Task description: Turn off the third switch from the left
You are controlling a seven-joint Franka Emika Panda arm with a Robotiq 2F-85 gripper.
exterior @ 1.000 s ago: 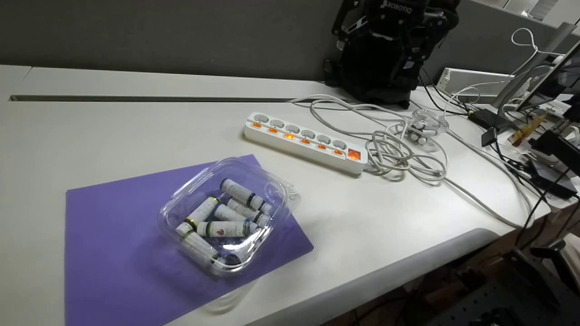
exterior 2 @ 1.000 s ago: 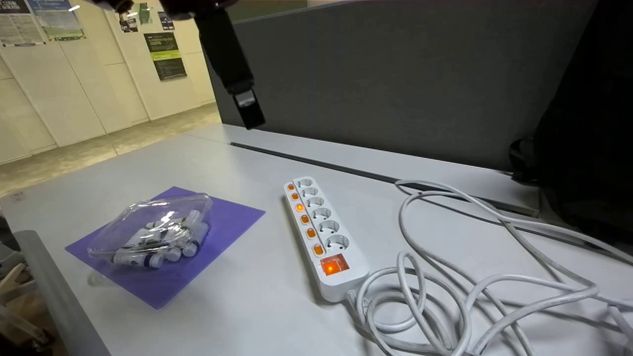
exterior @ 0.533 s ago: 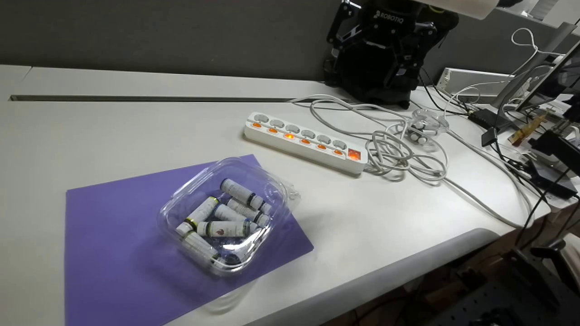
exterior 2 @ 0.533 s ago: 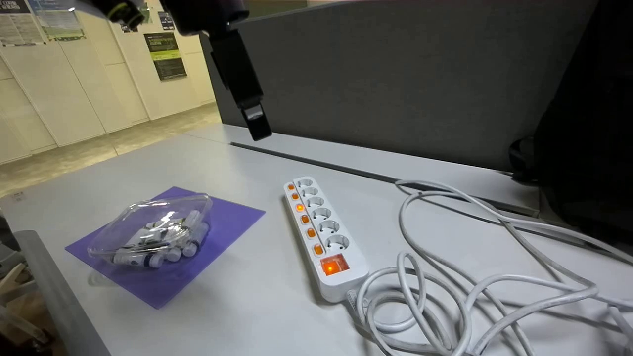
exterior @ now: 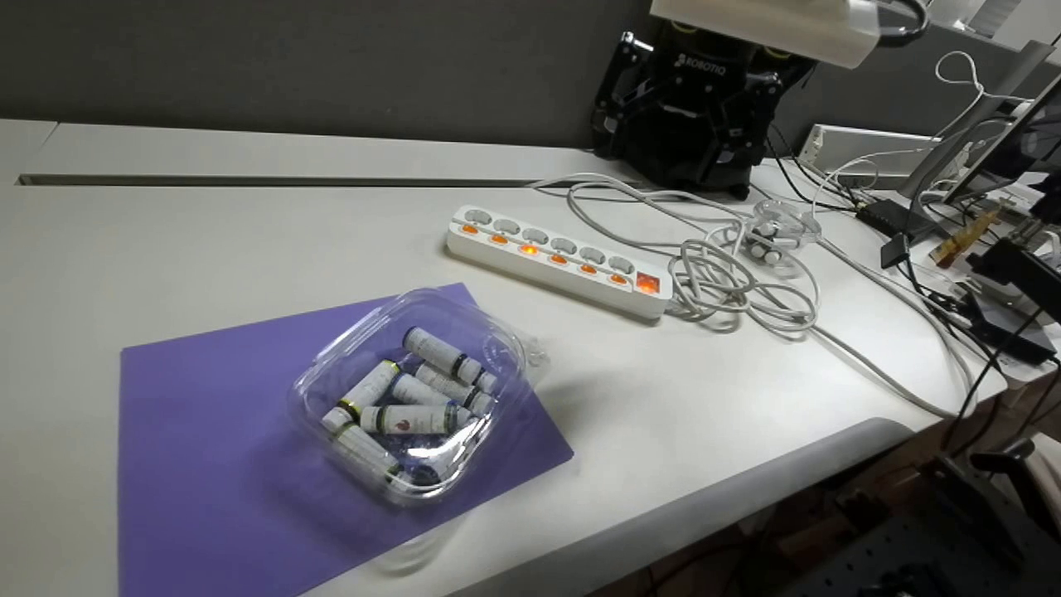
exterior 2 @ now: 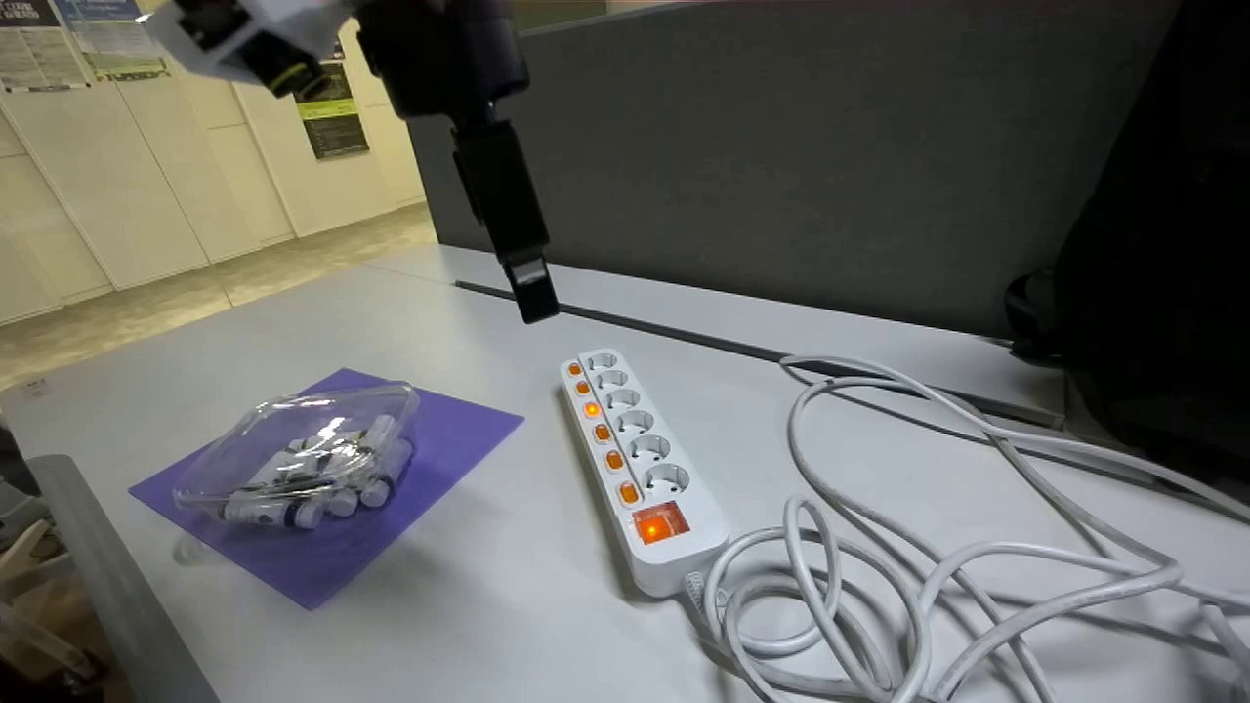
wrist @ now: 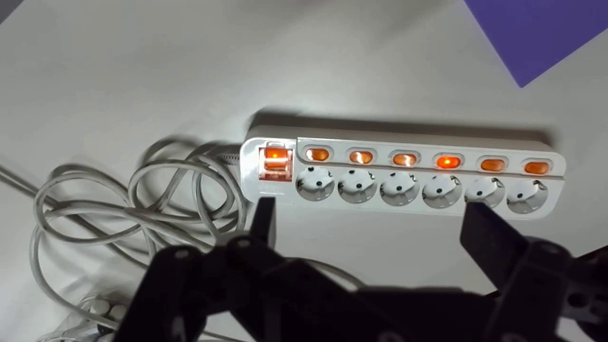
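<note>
"Dark partition [exterior: 290,75], smooth pale desk [exterior: 249,249]: what's changed?"

"Not the third switch [wrist: 448,162]: small orange-red oval, third from the cable-free end of the white power strip [exterior: 554,277], glowing as before, so presumably on. The gripper [wrist: 372,217] has come lower in both exterior views; I'd call it the approach, press not yet made."

"And its jaws?"

"Wide apart, gripping nothing. Pressing probably wants one fingertip [wrist: 265,219], clear of the look-alike neighbours [wrist: 492,165]."

"Materials?"

"Strip: glossy hard plastic, it seems, with round sockets [wrist: 403,180]; then loosely looped cable [wrist: 142,213], a flat purple sheet [exterior: 207,464], and on it a clear, rounded box [exterior: 352,332] of small labelled bottles [exterior: 414,419]."
</note>
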